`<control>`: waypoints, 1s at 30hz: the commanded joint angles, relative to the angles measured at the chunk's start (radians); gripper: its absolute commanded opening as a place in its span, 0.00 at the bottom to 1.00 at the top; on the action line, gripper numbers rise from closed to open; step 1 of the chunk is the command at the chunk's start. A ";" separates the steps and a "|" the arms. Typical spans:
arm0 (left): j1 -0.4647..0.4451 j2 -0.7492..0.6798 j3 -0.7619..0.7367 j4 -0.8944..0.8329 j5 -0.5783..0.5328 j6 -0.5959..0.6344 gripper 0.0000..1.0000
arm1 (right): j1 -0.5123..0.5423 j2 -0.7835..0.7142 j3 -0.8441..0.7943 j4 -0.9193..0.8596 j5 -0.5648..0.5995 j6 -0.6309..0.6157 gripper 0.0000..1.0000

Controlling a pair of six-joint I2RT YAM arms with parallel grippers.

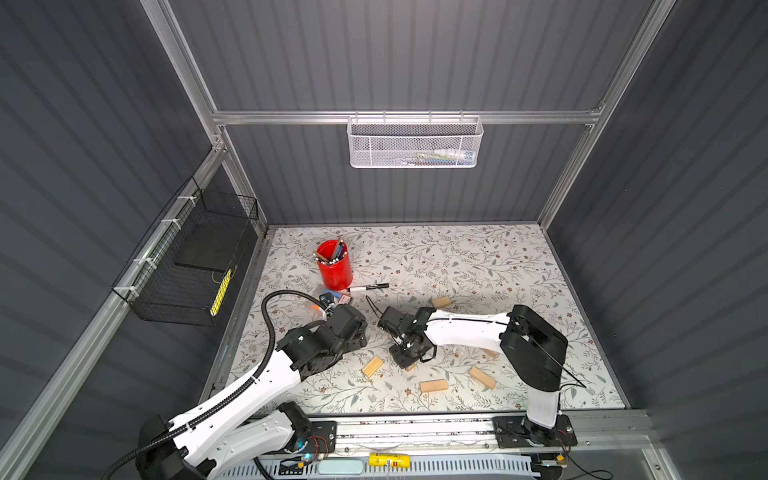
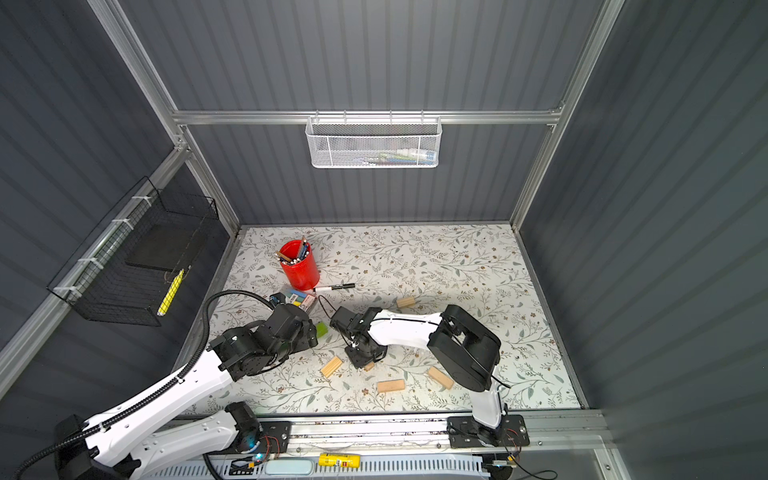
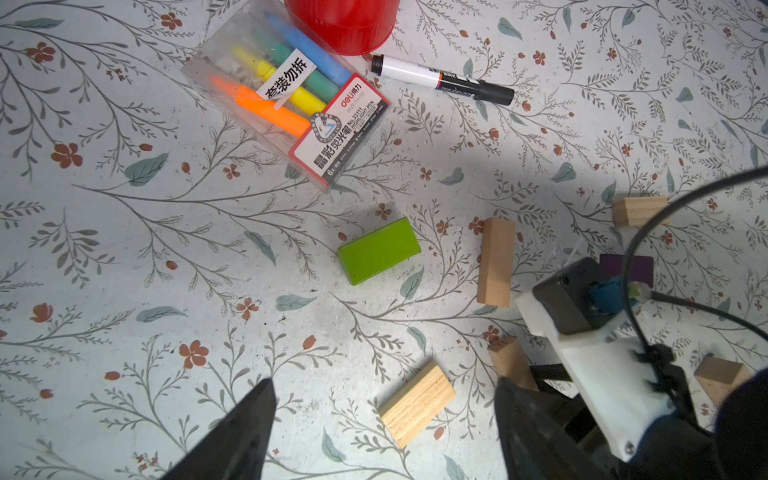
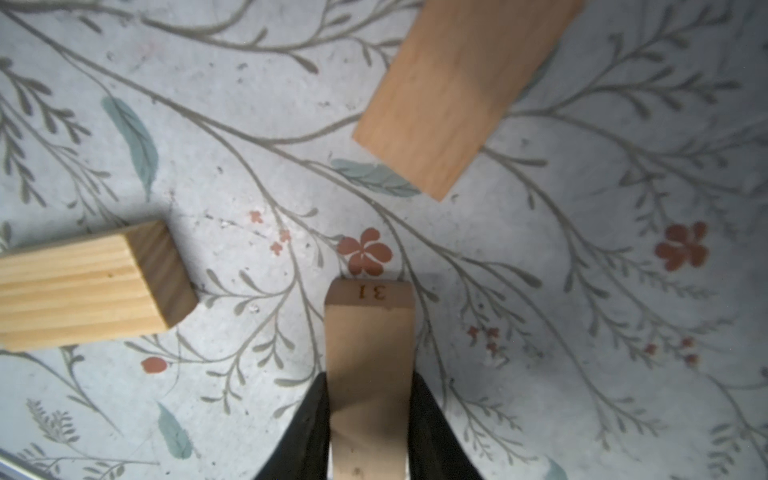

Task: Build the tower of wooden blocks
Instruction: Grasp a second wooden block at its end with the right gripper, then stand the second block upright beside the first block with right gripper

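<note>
My right gripper (image 4: 369, 382) is shut on a pale wood block (image 4: 369, 332) stamped "31", low over the table; in a top view only its tip (image 1: 410, 366) peeks out below the gripper (image 1: 405, 359). My left gripper (image 3: 384, 388) hangs open above a grooved wood block (image 3: 417, 404) without touching it. A lime-green block (image 3: 379, 250) lies flat beyond, and a purple block (image 3: 627, 268) sits half hidden behind the right arm. More wood blocks lie loose (image 1: 372, 367) (image 1: 433, 386) (image 1: 482, 377) (image 1: 441, 302). No tower is in view.
A red pen cup (image 1: 334, 266) stands at the back left, with a black marker (image 1: 368, 286) and a packet of highlighters (image 3: 291, 104) beside it. A white mesh basket (image 1: 415, 143) hangs on the back wall and a black wire basket (image 1: 187, 266) on the left wall.
</note>
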 commanded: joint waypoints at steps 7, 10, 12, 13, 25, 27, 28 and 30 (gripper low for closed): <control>-0.004 0.038 0.000 0.040 0.006 0.007 0.84 | -0.080 -0.085 -0.101 0.019 -0.016 0.129 0.25; -0.005 0.055 0.001 0.069 0.019 0.010 0.84 | -0.115 -0.089 -0.095 0.019 -0.004 0.163 0.23; -0.004 0.065 -0.002 0.089 0.025 0.011 0.84 | -0.137 -0.086 -0.084 0.022 -0.004 0.182 0.22; -0.004 0.070 0.000 0.098 0.025 0.011 0.84 | -0.147 -0.082 -0.074 0.021 -0.005 0.189 0.22; -0.001 0.126 -0.005 0.184 0.021 0.018 0.84 | -0.206 0.044 0.100 0.023 -0.038 0.245 0.21; 0.001 0.137 -0.002 0.190 0.022 0.020 0.84 | -0.212 0.064 0.127 0.018 -0.038 0.261 0.21; 0.003 0.140 -0.001 0.191 0.022 0.019 0.84 | -0.214 0.070 0.136 0.019 -0.040 0.266 0.21; 0.007 0.146 0.001 0.192 0.024 0.020 0.85 | -0.218 0.090 0.157 0.020 -0.037 0.281 0.21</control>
